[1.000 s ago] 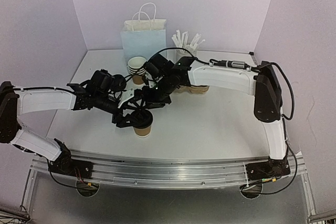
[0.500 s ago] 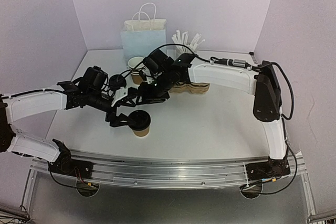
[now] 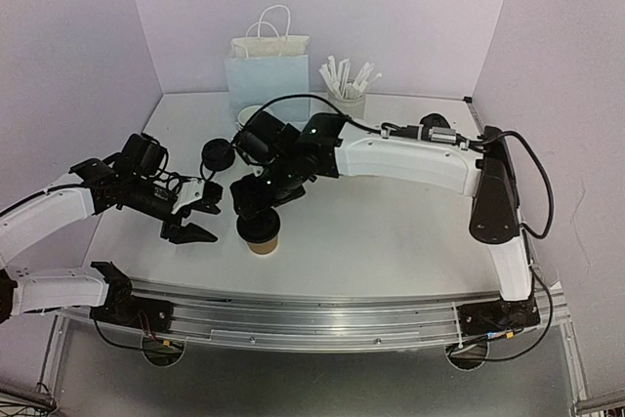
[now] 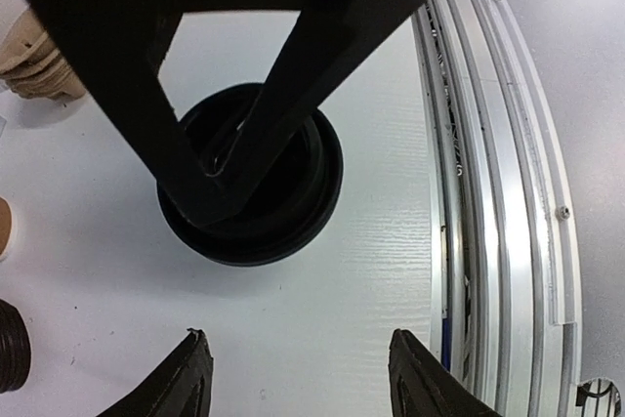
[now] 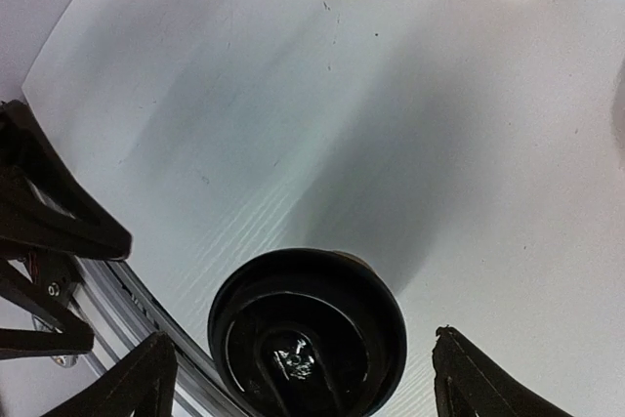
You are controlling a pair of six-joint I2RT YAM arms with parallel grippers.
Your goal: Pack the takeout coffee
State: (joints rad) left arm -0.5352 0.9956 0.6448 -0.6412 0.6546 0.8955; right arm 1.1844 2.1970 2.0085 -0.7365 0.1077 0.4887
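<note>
A brown kraft cup (image 3: 264, 244) capped with a black lid (image 3: 260, 228) stands near the table's front edge. My right gripper (image 3: 256, 206) hangs directly over it, open; in the right wrist view its fingers straddle the lidded cup (image 5: 308, 334) without touching, the right gripper (image 5: 298, 344) holding nothing. My left gripper (image 3: 200, 218) sits just left of the cup, open and empty. The left wrist view has the left gripper (image 4: 303, 378) short of the lidded cup (image 4: 283, 212), with a right finger crossing in front. A loose black lid (image 3: 217, 153) and more cups (image 3: 249, 116) lie behind.
A pale blue paper bag (image 3: 266, 70) stands at the back, beside a white cup of wrapped straws (image 3: 347, 85). A brown cup carrier (image 4: 29, 56) lies past the lidded cup. The metal rail (image 4: 488, 144) runs along the table's front edge.
My left arm has pulled back to the left, away from the cup. The right gripper has moved over the lidded cup, open.
</note>
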